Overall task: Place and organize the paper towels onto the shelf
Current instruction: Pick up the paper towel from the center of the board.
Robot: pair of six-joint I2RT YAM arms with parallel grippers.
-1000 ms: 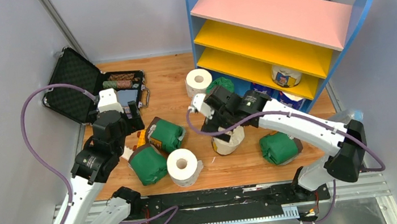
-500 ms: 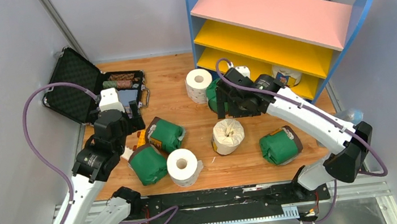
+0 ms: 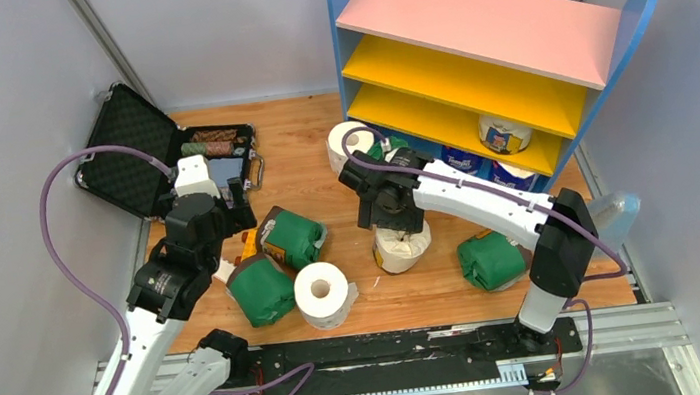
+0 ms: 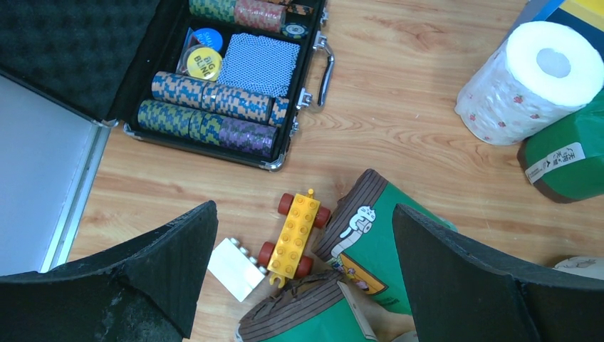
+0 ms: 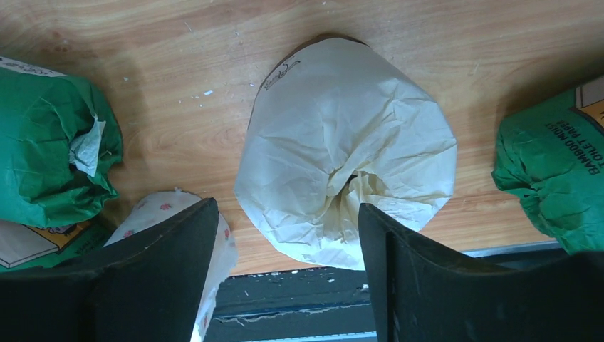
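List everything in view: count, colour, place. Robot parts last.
shelf: one, blue sides, pink top, two yellow boards, far right.
shelved rolls: three visible, white and blue-and-white; one on the lower yellow board, two beneath.
green rolls: four, green; two left of centre, one right, one by the shelf.
bare rolls: two, white; one near edge, one by the shelf.
cream roll: one, cream, centre.
case: one, black, open, far left.
toy car: one, yellow-orange, beside the green rolls.
brick: one, white, beside the toy car.
table: one, wood, under all.
left gripper: one, black, open above the toy car.
right gripper: one, black, open above the cream roll.
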